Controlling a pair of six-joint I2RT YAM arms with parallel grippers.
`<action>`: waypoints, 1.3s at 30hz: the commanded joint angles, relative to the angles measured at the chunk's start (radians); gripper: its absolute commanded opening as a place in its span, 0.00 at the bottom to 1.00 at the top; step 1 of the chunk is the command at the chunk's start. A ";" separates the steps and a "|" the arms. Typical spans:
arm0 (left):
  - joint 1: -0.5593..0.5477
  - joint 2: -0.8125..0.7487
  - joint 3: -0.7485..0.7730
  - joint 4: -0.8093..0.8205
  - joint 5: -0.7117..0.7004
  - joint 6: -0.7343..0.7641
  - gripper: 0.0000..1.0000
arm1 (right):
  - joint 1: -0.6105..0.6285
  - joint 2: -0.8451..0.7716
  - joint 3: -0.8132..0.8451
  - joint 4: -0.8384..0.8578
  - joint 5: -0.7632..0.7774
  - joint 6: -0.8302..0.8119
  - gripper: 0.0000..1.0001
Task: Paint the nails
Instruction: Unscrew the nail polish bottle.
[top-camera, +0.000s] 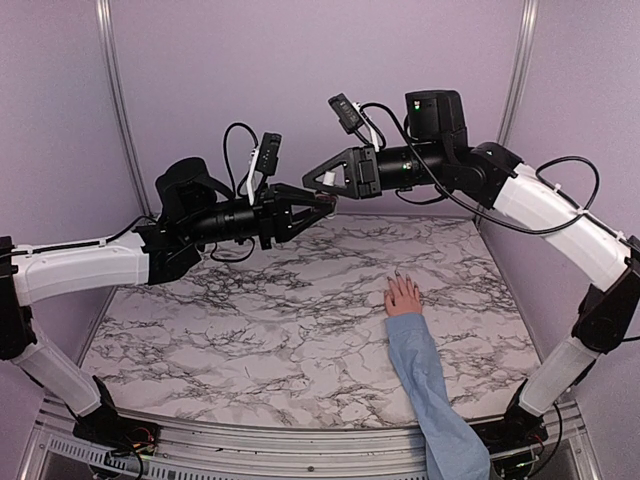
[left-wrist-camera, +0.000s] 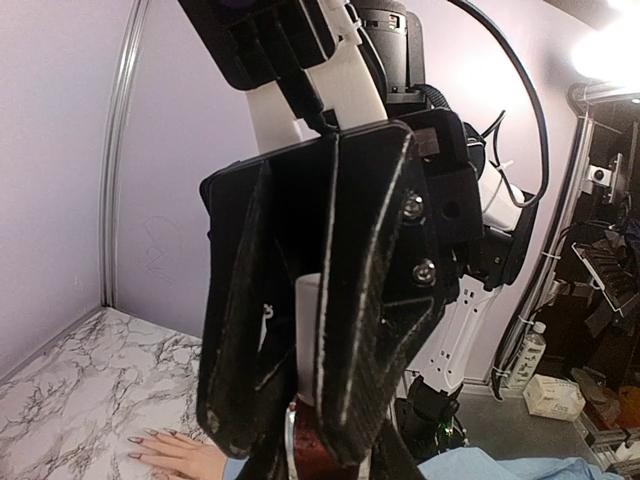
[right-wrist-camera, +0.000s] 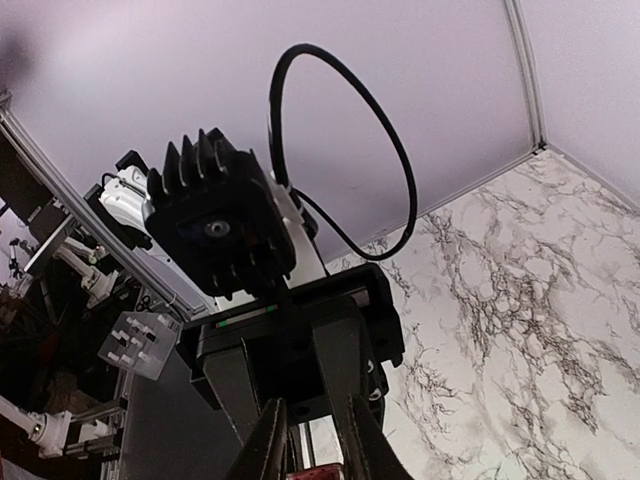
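The left tool (top-camera: 316, 203) pinches a small dark-red item (left-wrist-camera: 305, 445) high above the desk (top-camera: 250, 330). The right tool (top-camera: 308, 178) hangs just beside it; its spread is small. The nails (top-camera: 397, 275) tip a hand (top-camera: 403, 297) lying flat on the desk, right of centre.

I find nothing legible in any of my three views: no word, brand, number or sign that I can make out. The small box (left-wrist-camera: 560, 396) and the plastic bottle (left-wrist-camera: 531, 350), both beyond the near edge of the desk (left-wrist-camera: 70, 380), are too small and blurred for me to read anything on them.
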 joint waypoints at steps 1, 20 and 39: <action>0.015 -0.026 -0.012 0.084 0.025 -0.022 0.00 | -0.005 -0.027 0.026 -0.025 0.005 -0.016 0.16; 0.038 0.025 0.018 0.050 0.090 -0.081 0.28 | -0.005 0.021 0.114 -0.122 0.002 -0.079 0.00; 0.034 0.069 0.067 0.006 0.102 -0.082 0.35 | -0.005 0.030 0.120 -0.129 0.007 -0.080 0.00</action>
